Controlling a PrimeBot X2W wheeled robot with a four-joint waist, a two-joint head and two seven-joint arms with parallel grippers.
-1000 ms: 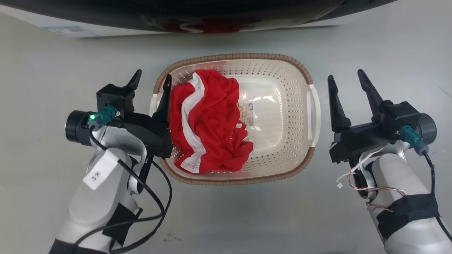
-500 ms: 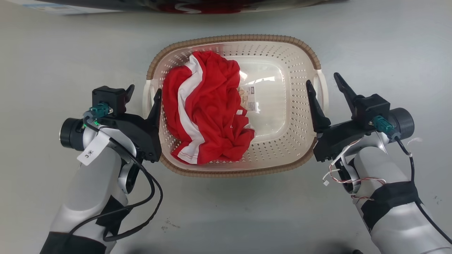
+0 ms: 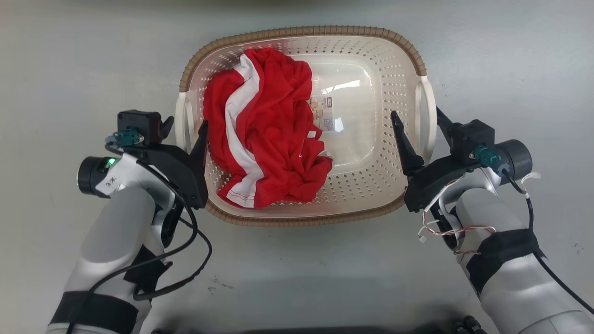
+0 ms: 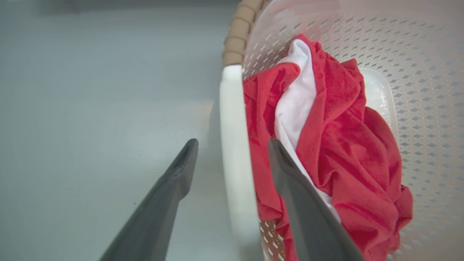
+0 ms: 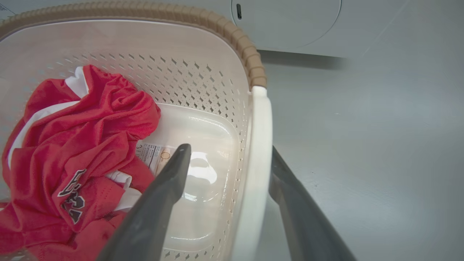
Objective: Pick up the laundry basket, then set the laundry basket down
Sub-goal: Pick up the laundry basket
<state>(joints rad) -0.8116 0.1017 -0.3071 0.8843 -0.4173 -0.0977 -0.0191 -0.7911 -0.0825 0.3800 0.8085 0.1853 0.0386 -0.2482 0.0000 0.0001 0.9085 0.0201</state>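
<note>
Two tools, both spread! The left tool [image 3: 186, 123] straddles one white loop handle [image 3: 180, 120], the right tool [image 3: 416, 112] the other, on the cream perforated plastic laundry basket [image 3: 301, 31] with brown woven-look rim, sitting on grey floor [image 3: 69, 55], crumpled red-and-white garment [image 3: 269, 139] inside.

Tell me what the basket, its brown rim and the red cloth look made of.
Basket: cream plastic by the look, glossy, with moulded holes and glare on its base. Rim: brown, ribbed like weave, matte; probably plastic too. Cloth: soft red and white fabric, crumpled in folds, seemingly a fine mesh knit.
</note>
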